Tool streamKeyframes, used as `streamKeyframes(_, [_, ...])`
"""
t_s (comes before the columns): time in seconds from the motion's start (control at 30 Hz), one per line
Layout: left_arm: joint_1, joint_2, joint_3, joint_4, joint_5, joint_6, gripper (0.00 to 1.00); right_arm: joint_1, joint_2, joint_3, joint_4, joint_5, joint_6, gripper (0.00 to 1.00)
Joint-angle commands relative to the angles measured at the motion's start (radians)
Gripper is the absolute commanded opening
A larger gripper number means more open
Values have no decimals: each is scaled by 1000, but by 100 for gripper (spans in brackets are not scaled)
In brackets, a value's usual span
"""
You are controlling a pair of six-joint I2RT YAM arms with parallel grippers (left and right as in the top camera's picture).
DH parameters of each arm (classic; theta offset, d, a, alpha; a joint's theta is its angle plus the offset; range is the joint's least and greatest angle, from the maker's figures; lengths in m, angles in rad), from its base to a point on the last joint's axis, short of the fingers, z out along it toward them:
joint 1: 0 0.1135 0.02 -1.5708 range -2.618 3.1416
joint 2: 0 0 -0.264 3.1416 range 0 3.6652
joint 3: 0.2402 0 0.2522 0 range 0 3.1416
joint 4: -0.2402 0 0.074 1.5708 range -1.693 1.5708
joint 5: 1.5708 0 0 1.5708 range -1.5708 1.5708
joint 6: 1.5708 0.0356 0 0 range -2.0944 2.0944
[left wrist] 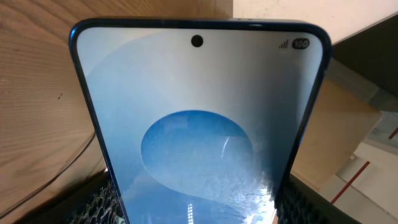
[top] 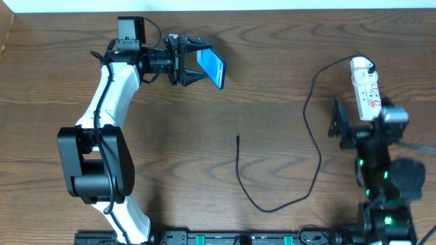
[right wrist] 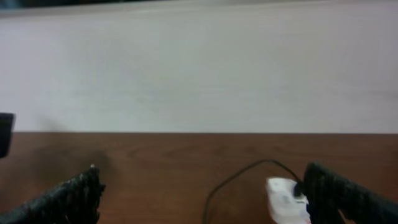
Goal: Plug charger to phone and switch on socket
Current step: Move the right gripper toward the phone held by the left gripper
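Phone [left wrist: 199,124] fills left wrist view, clamped in left gripper [top: 196,61], held above far middle of table. Charger [top: 310,136] tip lies mid-table, pointing to far edge, nearer phone than right gripper [right wrist: 200,177], which gapes wide, empty, by socket [top: 364,82]

Saw a dark brown wood-grained table [top: 177,156] and a plain pale wall [right wrist: 199,68] beyond its far edge.

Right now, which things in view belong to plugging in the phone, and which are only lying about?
For the job: phone, held in the left gripper; black charger cable; white socket strip.
Not for the job: wooden table; pale wall behind it.
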Motion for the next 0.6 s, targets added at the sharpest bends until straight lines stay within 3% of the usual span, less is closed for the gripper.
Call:
streamKeyframes(0.0, [4,-38,24,6,27,-11,8,9,155,150,-30,-133,13,99])
streamKeyframes(0.17, [4,-38,24,7,27,-11,8,9,350,365,-138,-364,14,99])
streamKeyframes(0.3, [4,-38,24,9,27,-11,7,9,454,438,-111,-614,13,99])
streamKeyframes(0.4, [4,-38,24,9,13,-12,7,9,496,438,-80,-625,16,99])
streamKeyframes(0.57, [4,-38,24,9,-11,-12,7,28,566,438,16,-629,175,99])
